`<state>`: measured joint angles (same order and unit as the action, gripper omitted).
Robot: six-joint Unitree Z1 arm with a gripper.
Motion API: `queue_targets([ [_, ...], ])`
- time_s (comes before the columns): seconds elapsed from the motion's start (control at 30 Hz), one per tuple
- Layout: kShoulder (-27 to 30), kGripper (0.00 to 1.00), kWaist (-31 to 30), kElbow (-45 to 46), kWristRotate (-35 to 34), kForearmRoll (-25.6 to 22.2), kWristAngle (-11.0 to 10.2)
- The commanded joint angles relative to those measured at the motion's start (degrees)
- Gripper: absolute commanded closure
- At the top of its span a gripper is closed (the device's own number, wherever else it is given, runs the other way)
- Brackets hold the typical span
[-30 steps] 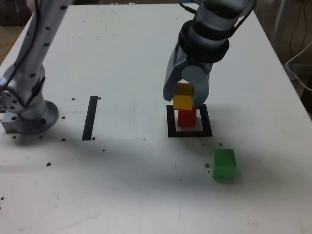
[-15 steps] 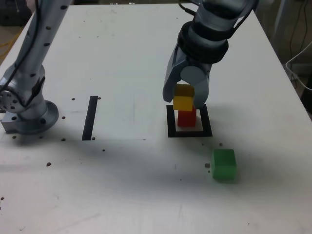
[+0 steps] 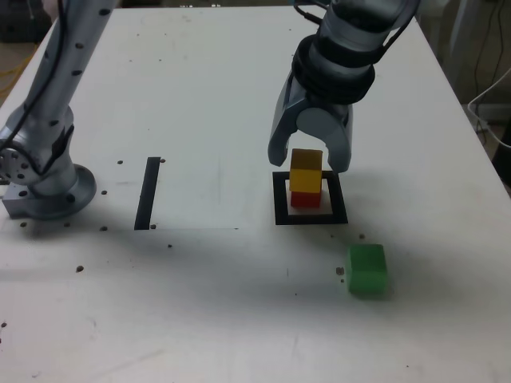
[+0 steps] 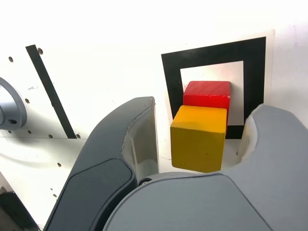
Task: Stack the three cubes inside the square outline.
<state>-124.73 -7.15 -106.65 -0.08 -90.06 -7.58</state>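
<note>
- Fingers [image 3: 310, 159] stand spread, one either side of the yellow cube [image 3: 305, 169], gripping nothing
- Yellow sits atop red cube [image 3: 304, 198] inside the square outline [image 3: 279, 199]
- Green cube [image 3: 367, 270] lies on the bench [image 3: 200, 96], nearer the camera and to the exterior view's right of the fingers, well outside the outline
- Red mostly hidden under yellow; stack alignment hard to judge

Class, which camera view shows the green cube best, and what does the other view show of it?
The exterior view shows it best: the green cube sits whole and unblocked on the white table, outside the square outline. The wrist view shows none of it, only the yellow cube on the red cube.
</note>
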Motion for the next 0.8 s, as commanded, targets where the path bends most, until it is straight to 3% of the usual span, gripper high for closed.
queue_targets([
  [0.0,0.53,0.00,0.12,0.17,0.08,-0.91,-0.36],
  [0.23,1.63,0.00,0.12,0.74,0.73,-0.71,-1.17],
  [0.77,3.15,0.00,0.12,2.48,0.97,-0.04,-0.47],
])
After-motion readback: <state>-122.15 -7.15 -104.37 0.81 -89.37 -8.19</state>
